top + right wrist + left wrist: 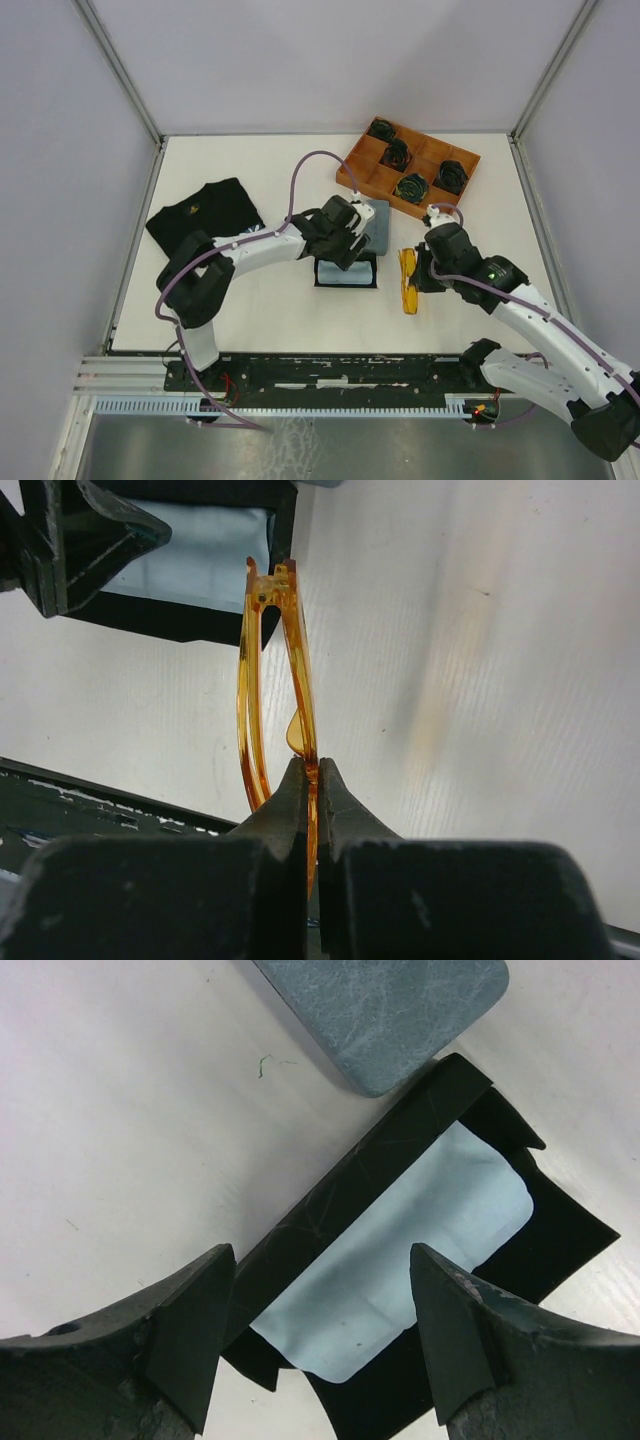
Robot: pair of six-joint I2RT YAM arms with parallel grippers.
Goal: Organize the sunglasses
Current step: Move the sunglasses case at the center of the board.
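Putting the orange-yellow sunglasses point(300, 670) into the open black case point(340, 1190) is, I judge, the step in hand. Your right gripper point(312, 770) is closed tight on the folded pair, pinching the thin frame. It holds the pair on edge just to the right of the case; whether the pair touches the table point(250, 320) I cannot tell. Your left gripper point(322, 1260) hangs over the case with its jaws spread wide and nothing between them. A light blue cloth point(400, 1250) lies inside.

Lift the left arm away first, because it covers the opening. Then turn the pair so its length follows the length of the case, lower it on the cloth, and only then let go. Move slowly, as such a narrow pinch may let the frame twist. Only 1 pair shows; the red pair appears in no view.
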